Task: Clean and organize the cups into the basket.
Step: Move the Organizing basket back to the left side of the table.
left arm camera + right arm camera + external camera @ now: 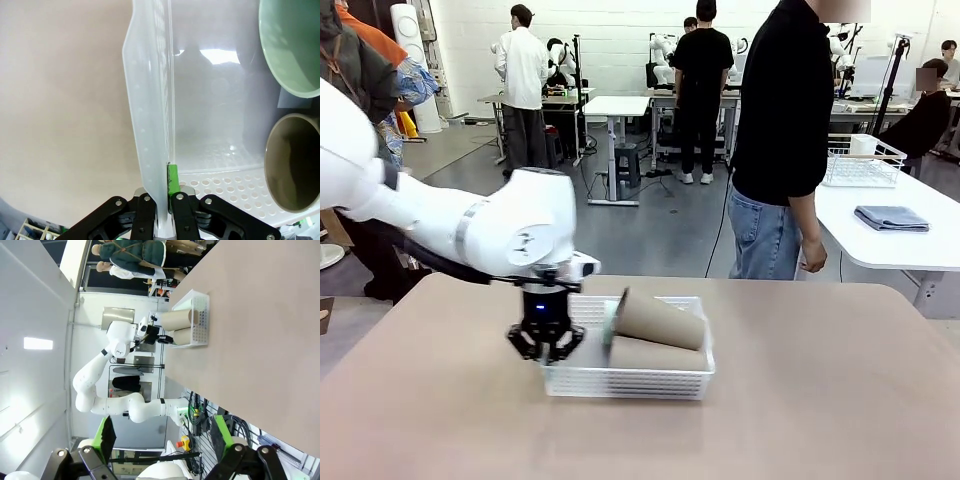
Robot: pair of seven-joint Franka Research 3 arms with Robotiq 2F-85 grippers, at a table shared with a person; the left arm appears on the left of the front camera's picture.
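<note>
we see the white lattice basket (630,380) sitting near the middle of the tan table's far edge, a little toward nine o'clock, with wide bare tabletop to either side and in front of it but only a narrow strip behind it. our left gripper (546,348) hangs at the basket's nine o'clock end, jaws pinched together on that end wall; in the left wrist view the thin white wall (150,125) runs up between the fingers, with a green pad (173,179) pressed against its inner face. inside the basket lie two tan-brown cups (658,320) on their sides, one stacked slantwise over the other, bases pointing toward three o'clock, and the mint green cup (292,45) lies with them, its open mouth facing the gripped end beside a tan cup's mouth (294,167). our right gripper (162,440) is held off the table, its green-padded fingers spread wide apart with nothing between them; from it we see the basket (195,320) far across the bare tabletop. a person (785,140) in a black shirt and jeans stands at the far edge around one o'clock, hand hanging by the side. a second white table (890,240) at two o'clock carries a wire basket (860,160) and a folded blue cloth (890,217).
</note>
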